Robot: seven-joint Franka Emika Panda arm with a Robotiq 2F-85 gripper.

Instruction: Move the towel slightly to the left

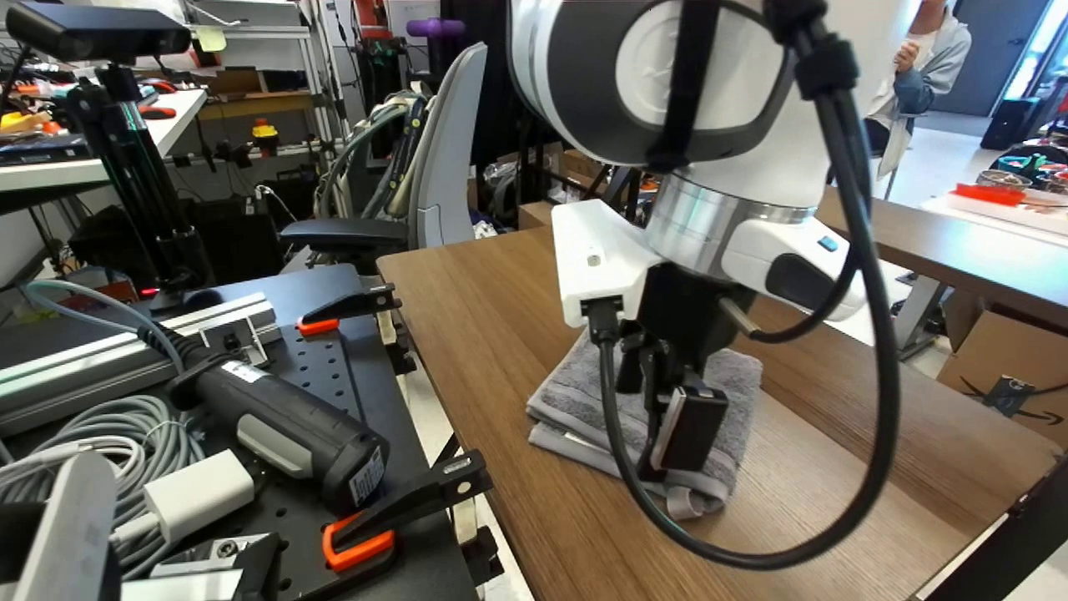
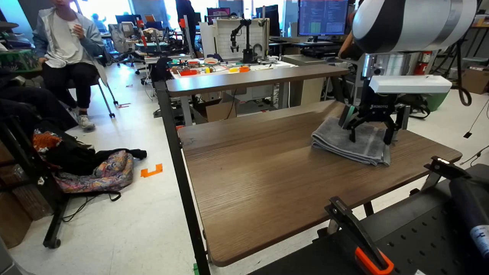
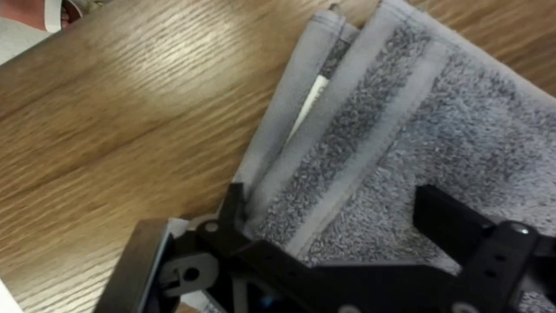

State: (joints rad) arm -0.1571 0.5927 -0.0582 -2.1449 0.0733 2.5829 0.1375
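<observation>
A grey folded towel lies on the brown wooden table. It shows in both exterior views and fills much of the wrist view. It has a lighter woven stripe near one edge, and a pale tag shows between its layers. My gripper points down over the towel, with its fingers spread apart. In the wrist view the gripper has one fingertip at the towel's hemmed edge and the other over its middle. Towel lies between and below them. Whether the fingertips press on the cloth I cannot tell.
The wooden table extends beside the towel, with a raised shelf behind it. A black perforated bench with orange clamps, a scanner-like tool and coiled cables stands alongside. A black cable loops from the arm.
</observation>
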